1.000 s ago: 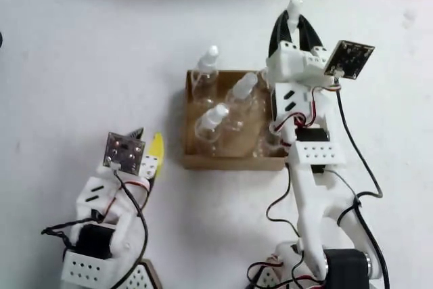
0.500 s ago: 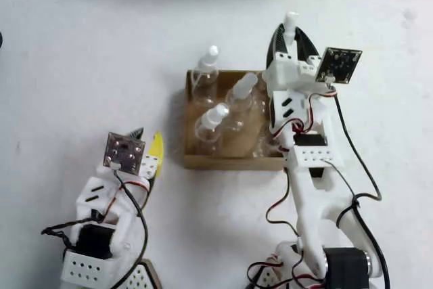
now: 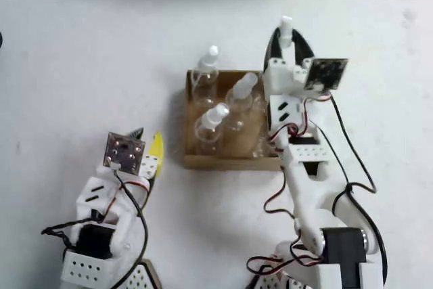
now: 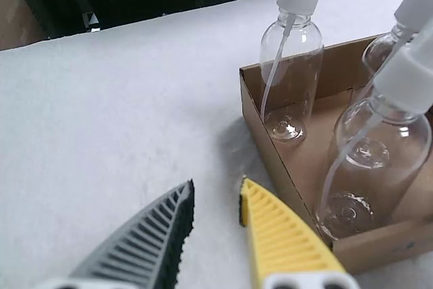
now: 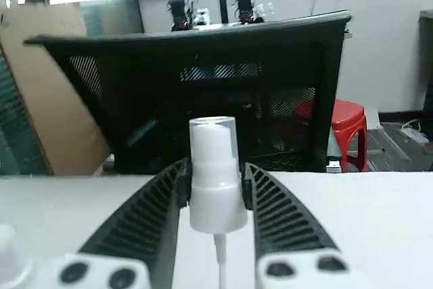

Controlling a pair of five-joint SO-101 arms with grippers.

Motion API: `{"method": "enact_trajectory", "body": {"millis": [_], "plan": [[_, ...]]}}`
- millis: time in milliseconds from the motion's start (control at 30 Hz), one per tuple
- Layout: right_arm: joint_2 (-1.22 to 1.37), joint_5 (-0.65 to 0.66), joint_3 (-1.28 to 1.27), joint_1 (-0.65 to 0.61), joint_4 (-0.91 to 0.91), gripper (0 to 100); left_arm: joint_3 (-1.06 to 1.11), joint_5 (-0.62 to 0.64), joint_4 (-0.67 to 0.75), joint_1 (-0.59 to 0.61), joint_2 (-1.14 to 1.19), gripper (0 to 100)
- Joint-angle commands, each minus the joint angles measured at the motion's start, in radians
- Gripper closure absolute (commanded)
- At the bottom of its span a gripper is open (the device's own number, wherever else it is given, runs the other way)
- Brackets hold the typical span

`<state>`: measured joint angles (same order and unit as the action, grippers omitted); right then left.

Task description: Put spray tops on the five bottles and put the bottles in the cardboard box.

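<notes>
The left gripper [image 3: 149, 132] is hanging low over the table [image 3: 101, 52] at about eight o'clock from the cardboard box [image 3: 230, 162], probably parked there to keep out of the other arm's way. Its grey and yellow jaws are standing slightly apart, gripping nothing and touching nothing. The box is sitting mid-table, and three capped bottles [image 3: 211, 130] are standing upright inside it, at roughly eleven, twelve and eight o'clock from its centre, likely crowding that side to leave room for the rest. The right arm is partly covering the three o'clock side. The right gripper [image 3: 287, 37] is hovering at one o'clock from the box, just past its far-right corner. Its black jaws are pinching the collar of a white spray top [image 5: 215, 187], which is being held upright with its thin tube hanging down. No bottle is hanging beneath it.
</notes>
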<state>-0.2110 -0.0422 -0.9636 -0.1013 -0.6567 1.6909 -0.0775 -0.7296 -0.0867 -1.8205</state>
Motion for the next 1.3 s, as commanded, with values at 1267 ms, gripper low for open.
{"method": "enact_trajectory", "body": {"millis": [1267], "plan": [[-0.550,0.084,0.020,0.041,0.464,84.5,0.000,-0.012,0.005,-0.015,-0.007,90]]}}
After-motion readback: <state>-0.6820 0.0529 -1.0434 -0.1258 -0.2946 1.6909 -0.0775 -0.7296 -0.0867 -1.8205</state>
